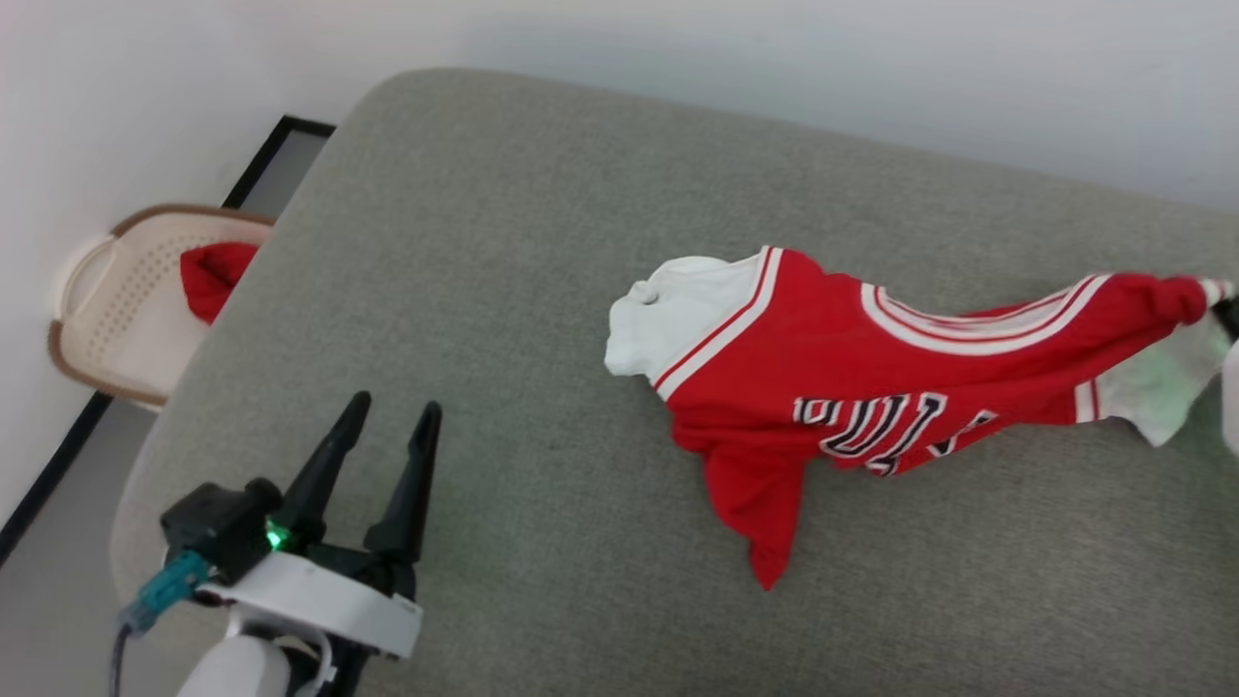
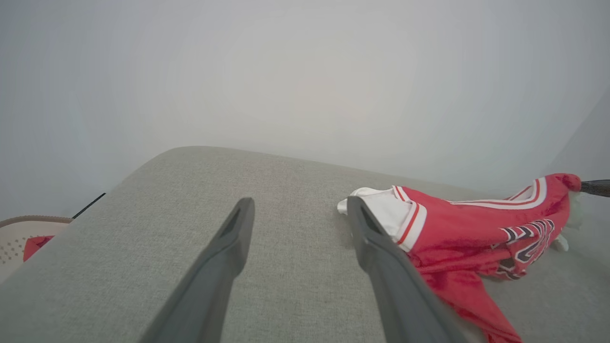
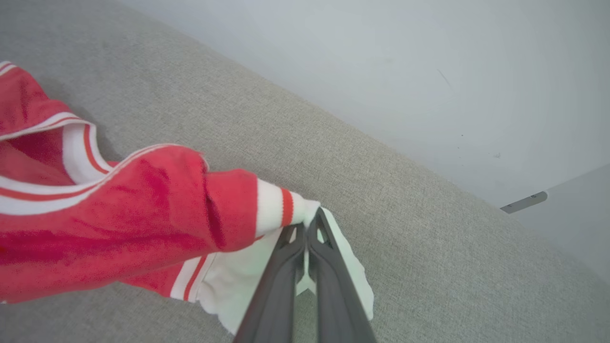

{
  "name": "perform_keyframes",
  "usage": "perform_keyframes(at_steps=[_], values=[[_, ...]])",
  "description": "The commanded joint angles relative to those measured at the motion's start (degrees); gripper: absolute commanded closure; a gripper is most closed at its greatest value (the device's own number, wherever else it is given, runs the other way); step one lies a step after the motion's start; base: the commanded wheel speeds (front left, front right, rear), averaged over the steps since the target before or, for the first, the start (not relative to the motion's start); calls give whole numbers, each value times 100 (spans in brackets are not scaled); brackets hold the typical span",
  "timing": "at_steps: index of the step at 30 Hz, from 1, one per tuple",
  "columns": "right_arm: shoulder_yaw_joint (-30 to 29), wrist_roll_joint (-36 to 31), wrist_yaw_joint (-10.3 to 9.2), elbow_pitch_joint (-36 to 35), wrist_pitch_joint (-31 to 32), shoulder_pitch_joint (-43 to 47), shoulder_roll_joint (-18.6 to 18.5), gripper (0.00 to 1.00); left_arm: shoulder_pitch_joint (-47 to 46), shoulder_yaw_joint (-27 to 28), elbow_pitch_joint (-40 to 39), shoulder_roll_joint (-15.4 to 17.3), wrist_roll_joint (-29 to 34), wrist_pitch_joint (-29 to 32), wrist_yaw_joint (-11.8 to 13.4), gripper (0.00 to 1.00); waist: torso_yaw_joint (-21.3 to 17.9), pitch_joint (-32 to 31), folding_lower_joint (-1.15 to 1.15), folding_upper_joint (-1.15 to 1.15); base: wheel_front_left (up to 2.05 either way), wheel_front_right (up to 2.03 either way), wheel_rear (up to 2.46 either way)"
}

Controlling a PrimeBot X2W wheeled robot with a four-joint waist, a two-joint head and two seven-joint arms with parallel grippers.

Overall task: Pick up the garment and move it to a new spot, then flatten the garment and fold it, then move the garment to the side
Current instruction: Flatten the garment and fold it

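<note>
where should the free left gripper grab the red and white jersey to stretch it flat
Probably the bunched white sleeve of the red jersey, approached from the robot's left: it lies crumpled at the end nearest the open left gripper, opposite the sleeve the right gripper pinches.

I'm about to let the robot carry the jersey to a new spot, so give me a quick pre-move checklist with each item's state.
1. Right hand shut on the large red jersey with white sleeves, at a white sleeve: ok.
2. Left hand open, holding nothing: ok.
3. Jersey lying flat: not ok, bunched.
4. Bare room on the grey fabric cushion: ok.
5. Grip deep enough to hold: cannot tell.
</note>
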Motion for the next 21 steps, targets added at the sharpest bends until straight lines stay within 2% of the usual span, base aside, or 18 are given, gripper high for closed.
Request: perform_keyframes(at_steps=[1, 6, 9, 15, 21], values=[[-35, -4, -6, 67, -53, -131, 5, 100, -77, -30, -21, -25, -3, -2, -17, 0, 147, 144, 0, 0, 0, 0, 0], [-27, -88, -6, 799, -343, -616, 62, 100, -263, -263, -14, -66, -65, -2, -18, 0, 343, 380, 0, 0, 0, 0, 0], [-13, -275, -6, 1216, -623, -941, 101, 0, -380, -364, 8, -90, -98, -2, -19, 0, 441, 518, 0, 0, 0, 0, 0], [201, -355, -6, 1895, -1027, -1397, 260, 0, -514, -448, 45, -127, -143, -2, -19, 0, 498, 621, 0, 0, 0, 0, 0], [518, -235, -6, 2081, -1401, -1580, 316, 0, -445, -333, 3, -66, -121, -2, -19, 0, 341, 520, 0, 0, 0, 0, 0]])
